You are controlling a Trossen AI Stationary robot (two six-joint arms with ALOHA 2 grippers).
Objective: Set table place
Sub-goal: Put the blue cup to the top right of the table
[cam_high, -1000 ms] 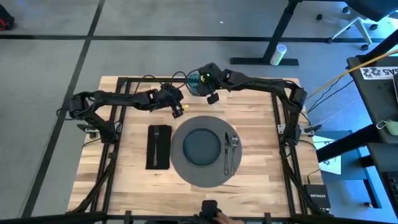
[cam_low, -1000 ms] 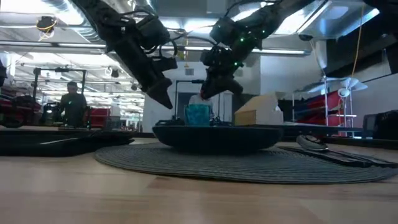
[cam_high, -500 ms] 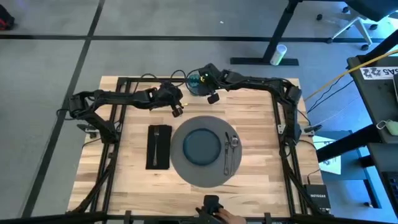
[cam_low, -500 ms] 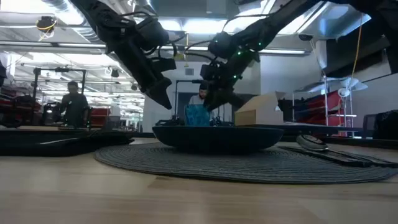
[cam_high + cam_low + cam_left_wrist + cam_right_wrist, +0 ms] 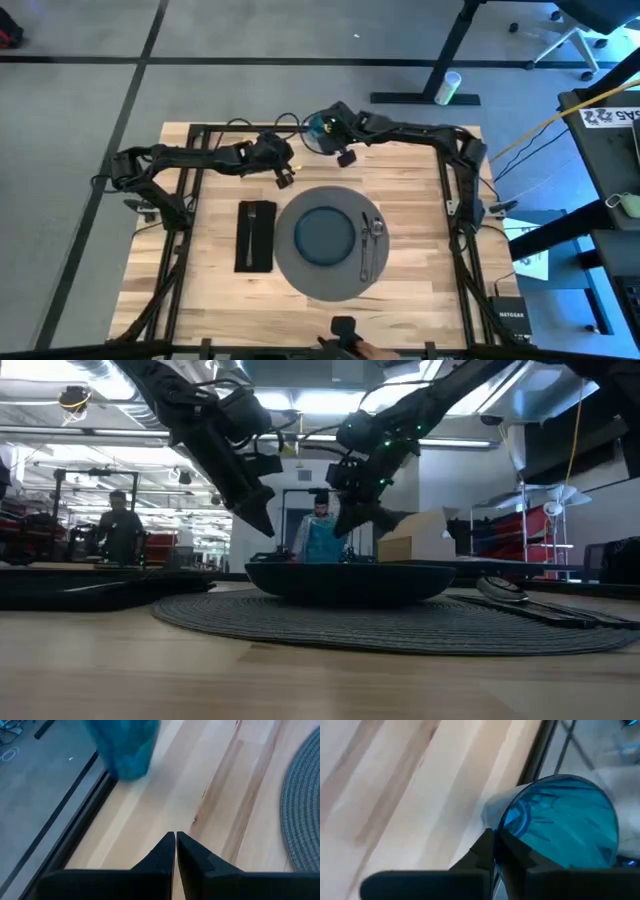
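1. The right gripper (image 5: 343, 157) was at the far edge of the table (image 5: 420, 260). Its two dark fingers (image 5: 492, 851) were pressed tight together, with the teal cup's rim between them.
2. The teal cup (image 5: 319, 127) was held in those fingers, near the far edge of the table. In the right wrist view the cup (image 5: 560, 820) looked tipped, with its open mouth facing the camera. The fingertips were just at its rim.
3. In the low view the cup (image 5: 322, 541) showed behind the plate (image 5: 345, 575), under the right arm.
4. The left gripper (image 5: 285, 179) hung above the wood just to the left of the cup. Its fingers (image 5: 176, 851) were also closed tight, but held nothing.
5. In the left wrist view the cup (image 5: 127, 745) was ahead of the fingers, by the black rail at the table edge. The edge of the grey mat (image 5: 302, 815) showed to one side.
6. The round grey mat (image 5: 330, 243) lay in the middle of the table. The dark plate (image 5: 325, 234) sat in the middle of the mat.
7. A spoon (image 5: 374, 238) and a knife (image 5: 365, 250) lay side by side on the right part of the mat.
8. The black napkin (image 5: 255, 236) lay flat on the wood, just left of the mat.
9. In the low view a person (image 5: 118, 528) stood far back in the room.
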